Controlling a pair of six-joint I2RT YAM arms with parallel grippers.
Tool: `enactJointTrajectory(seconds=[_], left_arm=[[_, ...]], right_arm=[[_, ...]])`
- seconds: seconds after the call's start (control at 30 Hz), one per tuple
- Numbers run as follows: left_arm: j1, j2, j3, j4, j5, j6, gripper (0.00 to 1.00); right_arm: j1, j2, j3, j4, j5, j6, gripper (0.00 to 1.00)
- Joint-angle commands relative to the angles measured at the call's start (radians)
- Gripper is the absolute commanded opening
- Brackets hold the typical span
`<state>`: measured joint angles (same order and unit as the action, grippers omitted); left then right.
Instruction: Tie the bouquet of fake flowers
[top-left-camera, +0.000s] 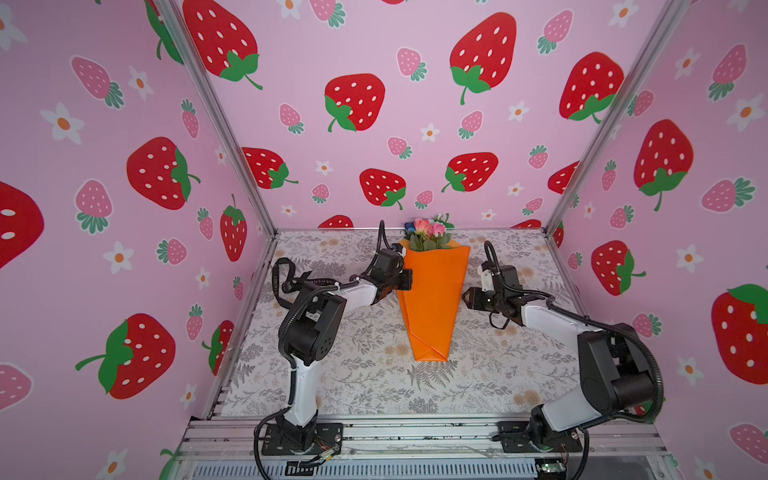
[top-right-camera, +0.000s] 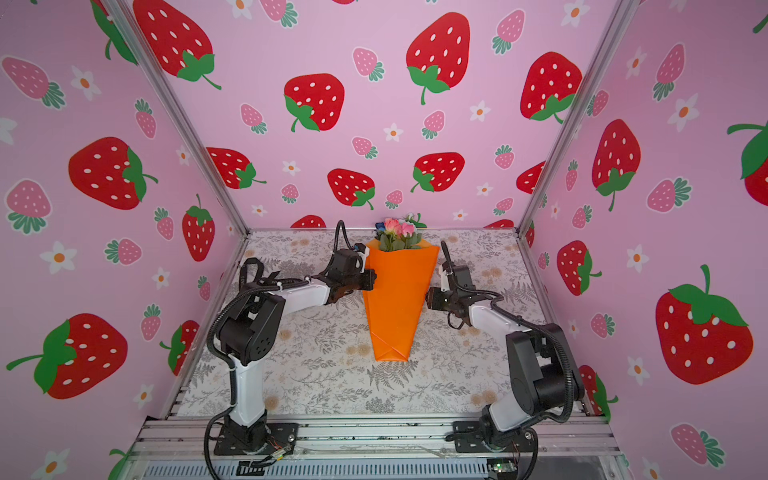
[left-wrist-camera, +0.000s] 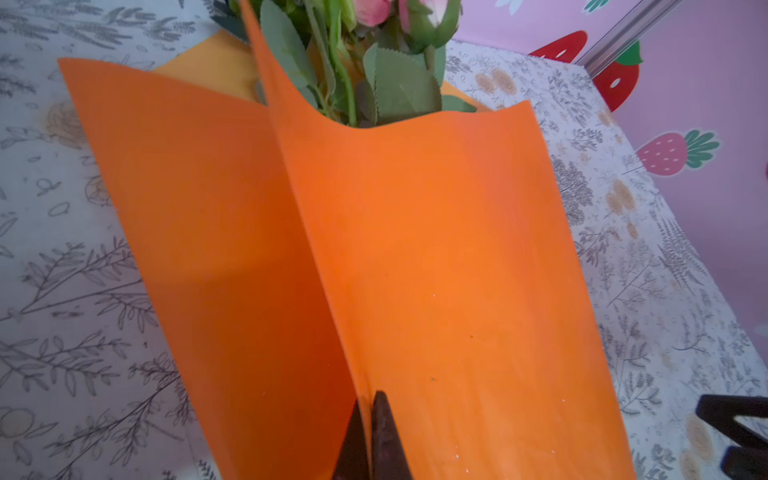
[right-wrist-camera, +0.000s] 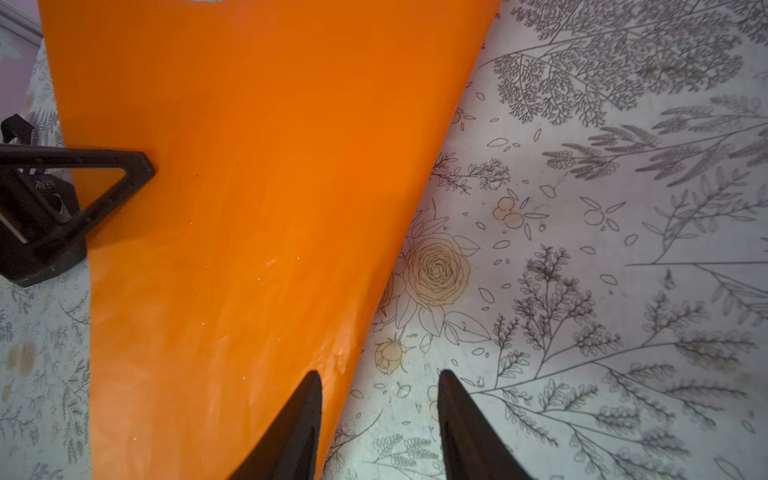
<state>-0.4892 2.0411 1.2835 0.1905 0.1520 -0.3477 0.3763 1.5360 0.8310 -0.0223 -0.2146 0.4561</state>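
The bouquet of fake flowers (top-left-camera: 428, 235) lay at the centre of both top views on the floral worktop (top-left-camera: 374, 386). It sat in a cone of orange paper (top-left-camera: 432, 303), blooms toward the top of the frame. The left gripper (left-wrist-camera: 368, 415) was clamped on a raised flap of that paper. The right gripper (right-wrist-camera: 378, 407) had its jaws apart, one finger over the cone's edge and the other over the worktop.

Floral tablecloth (top-left-camera: 374, 386); strawberry-print walls (top-left-camera: 124, 166); black lettered ribbon (top-left-camera: 275, 277) at left.

Orange paper (top-left-camera: 432, 299), pink roses (top-left-camera: 424, 226), grey botanical-print tablecloth (top-left-camera: 365, 374), strawberry-patterned pink walls (top-left-camera: 374, 45)
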Motion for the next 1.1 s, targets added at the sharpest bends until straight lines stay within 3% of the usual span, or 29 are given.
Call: enactJointTrajectory(seconds=[0.0,0.4,0.5,0.73,1.07], left_arm=[[-0.005,-0.029,-0.026,0.010,-0.065,0.009,0.00],[-0.005,-0.016,-0.034,0.016,-0.104,0.042,0.00],[-0.005,-0.005,-0.019,0.010,-0.103,0.068,0.00],[-0.003,0.020,0.033,-0.032,-0.099,0.057,0.00],[-0.002,0.059,0.065,-0.077,-0.096,0.004,0.00]], right_arm=[[0.019,-0.035,-0.025,0.019,-0.031,0.014,0.47],[0.069,-0.016,-0.019,0.034,0.003,0.019,0.43],[0.069,0.018,0.025,0.025,0.041,0.013,0.38],[0.069,0.124,0.124,0.071,-0.040,0.020,0.25],[0.066,0.292,0.242,0.055,-0.040,0.002,0.20]])
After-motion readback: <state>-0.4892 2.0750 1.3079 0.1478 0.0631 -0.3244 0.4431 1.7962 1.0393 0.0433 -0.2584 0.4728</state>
